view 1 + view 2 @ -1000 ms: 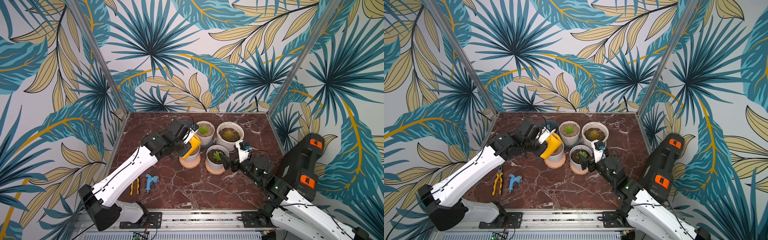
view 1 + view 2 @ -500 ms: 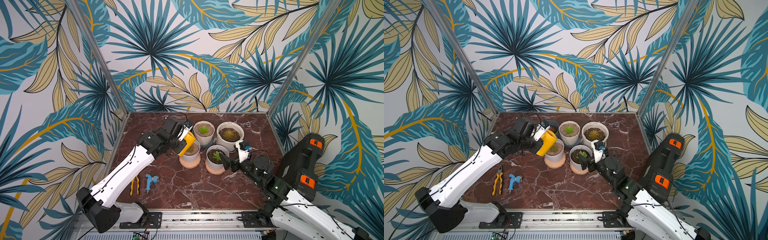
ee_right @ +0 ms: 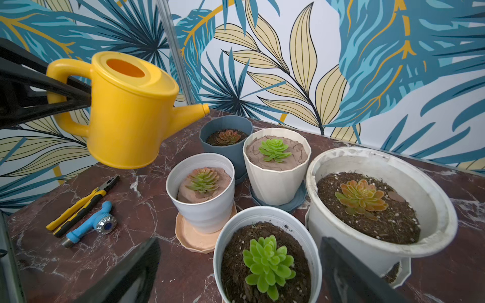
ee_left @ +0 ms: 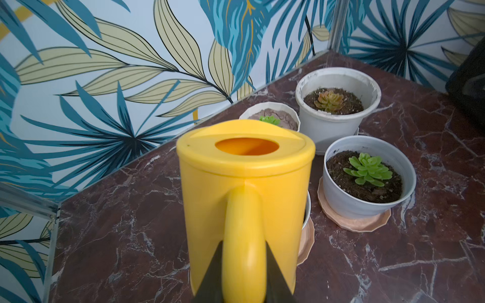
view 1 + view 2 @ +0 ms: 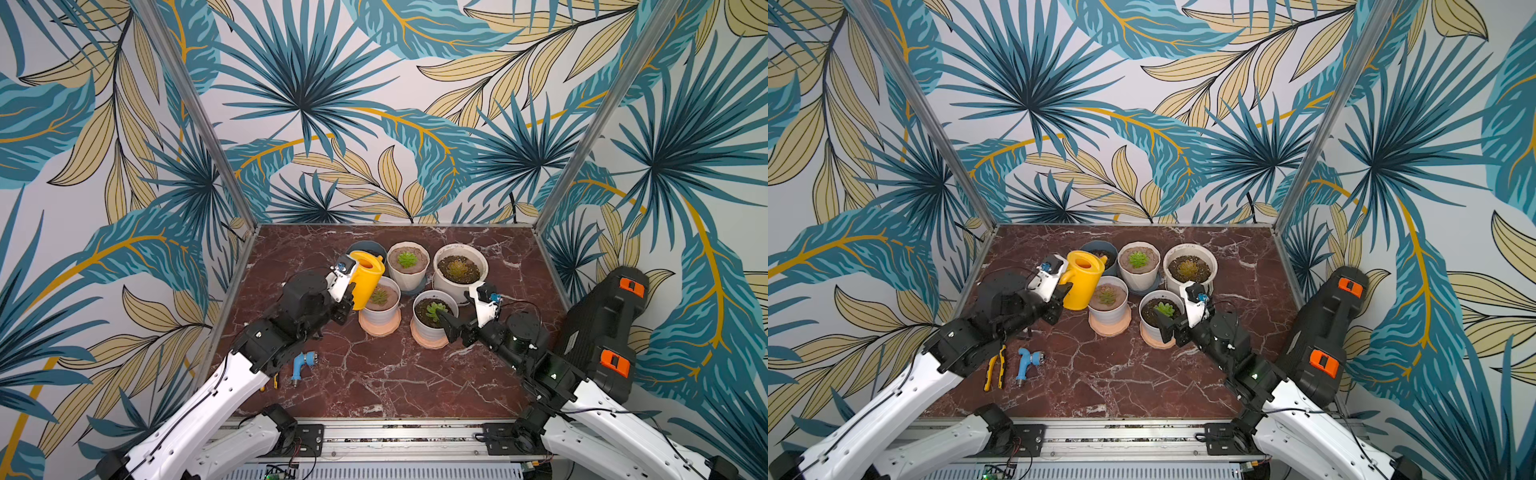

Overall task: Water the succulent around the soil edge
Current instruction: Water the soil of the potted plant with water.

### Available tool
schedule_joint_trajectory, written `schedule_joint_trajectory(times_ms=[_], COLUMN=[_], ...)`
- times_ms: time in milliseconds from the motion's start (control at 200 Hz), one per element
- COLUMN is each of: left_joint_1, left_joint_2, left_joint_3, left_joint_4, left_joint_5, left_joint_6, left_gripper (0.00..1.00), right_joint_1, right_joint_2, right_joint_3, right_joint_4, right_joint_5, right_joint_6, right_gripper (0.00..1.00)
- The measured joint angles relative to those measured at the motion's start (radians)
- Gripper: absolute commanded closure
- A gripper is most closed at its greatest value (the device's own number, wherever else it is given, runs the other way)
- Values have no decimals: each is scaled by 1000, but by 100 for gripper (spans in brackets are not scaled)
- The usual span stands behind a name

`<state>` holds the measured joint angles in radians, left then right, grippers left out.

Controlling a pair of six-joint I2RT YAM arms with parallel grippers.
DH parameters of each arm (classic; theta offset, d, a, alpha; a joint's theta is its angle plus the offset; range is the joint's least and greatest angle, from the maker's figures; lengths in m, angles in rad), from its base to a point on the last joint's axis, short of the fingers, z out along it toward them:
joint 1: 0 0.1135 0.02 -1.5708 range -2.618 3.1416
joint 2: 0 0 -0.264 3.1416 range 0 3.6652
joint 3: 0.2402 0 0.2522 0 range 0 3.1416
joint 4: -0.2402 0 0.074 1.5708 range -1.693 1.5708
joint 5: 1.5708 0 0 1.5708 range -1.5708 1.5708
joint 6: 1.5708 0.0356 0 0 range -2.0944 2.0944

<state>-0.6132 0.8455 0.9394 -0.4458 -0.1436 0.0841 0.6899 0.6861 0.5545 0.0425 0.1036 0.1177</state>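
Right wrist view: left gripper (image 3: 73,90) clamps the yellow watering can (image 3: 126,112) upright beside the succulent (image 3: 203,179) in pale soil; right gripper (image 3: 240,240) gapes wide near the front pot (image 3: 265,211). A hasty tip could drench the rosette.

**White Shells, Black Joints**

Both arms were finished alike. The left arm (image 5: 208,403) and the right arm (image 5: 577,395) were clad in glossy white shells on the lower links, with bulky black housings at the joints. Thin black cables were run along the shells. A small green light (image 5: 553,375) was lit on the right elbow. Blue-ringed lenses were mounted on white wrist blocks (image 5: 340,284). Black wedge-shaped fingers (image 3: 131,272) were seen at the lower edge of the wrist views.
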Motion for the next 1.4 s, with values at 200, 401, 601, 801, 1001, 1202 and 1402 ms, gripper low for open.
schedule_joint_trajectory(times_ms=[200,401,601,801,1001,1202,1402], left_joint_1=[0,15,93,146,148,150,150], left_joint_2=[-240,-327,-124,171,367,474,510], left_joint_3=[-238,-343,-208,71,291,415,428], left_joint_4=[238,333,231,-12,-231,-347,-363], left_joint_5=[-37,-76,-10,99,127,122,109], left_joint_6=[-7,-11,-3,53,142,200,222], left_gripper=[100,100,100,100,100,100,100], right_joint_1=[0,0,0,0,0,0,0], right_joint_2=[-77,-117,-90,-84,-84,-84,-84], right_joint_3=[-74,-108,-108,-108,-108,-107,-106], right_joint_4=[68,118,126,125,125,124,124], right_joint_5=[-64,-75,-76,-75,-75,-77,-80], right_joint_6=[-13,-24,-29,-32,-32,-32,-32], right_gripper=[0,0,0,1,1,0,0])
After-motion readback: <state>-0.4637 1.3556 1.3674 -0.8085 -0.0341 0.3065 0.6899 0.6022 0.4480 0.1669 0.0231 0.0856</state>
